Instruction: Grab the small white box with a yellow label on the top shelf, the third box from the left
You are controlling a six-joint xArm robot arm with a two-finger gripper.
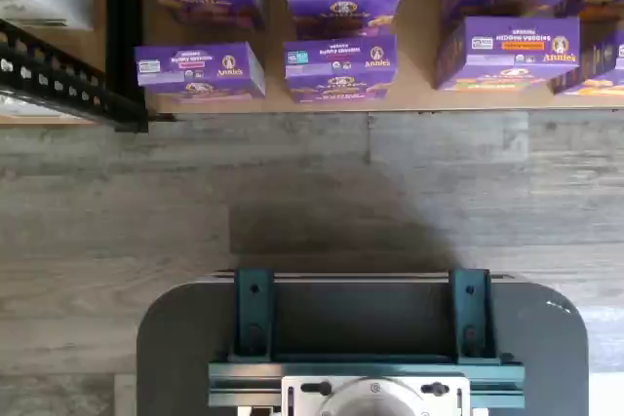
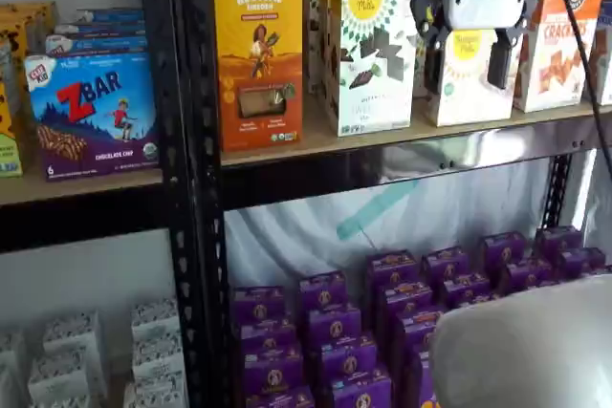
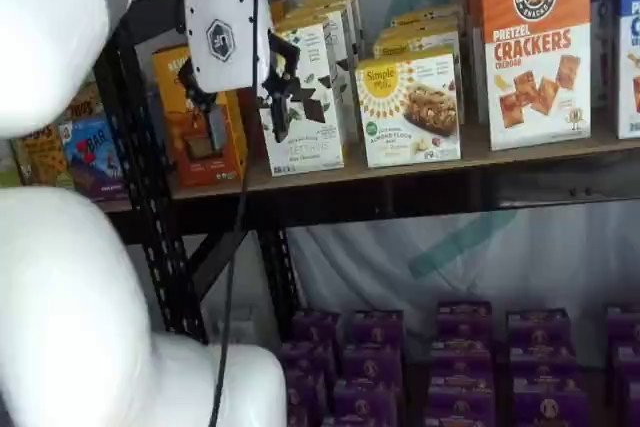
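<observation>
The small white box [image 2: 465, 107] with the yellow sunburst logo stands on the top shelf [image 2: 430, 155] between a taller white box and a crackers box. It also shows in a shelf view [image 3: 410, 107], with the shelf's dark beam [image 3: 400, 197] below it. My gripper [image 2: 466, 85] hangs in front of the box, clear of it, and its two black fingers stand apart with the box's yellow label showing in the gap. In a shelf view the gripper [image 3: 246, 135] is open and empty, out in front of the shelf. The wrist view does not show the box.
A taller white box with chocolate pieces [image 2: 371, 54] and an orange Revival box [image 2: 258, 54] stand left of the target. The orange-and-white crackers box [image 2: 559, 35] stands to its right. A blue ZBar box [image 2: 96, 112] sits on the neighbouring board. Purple boxes [image 1: 341, 65] fill the low shelf.
</observation>
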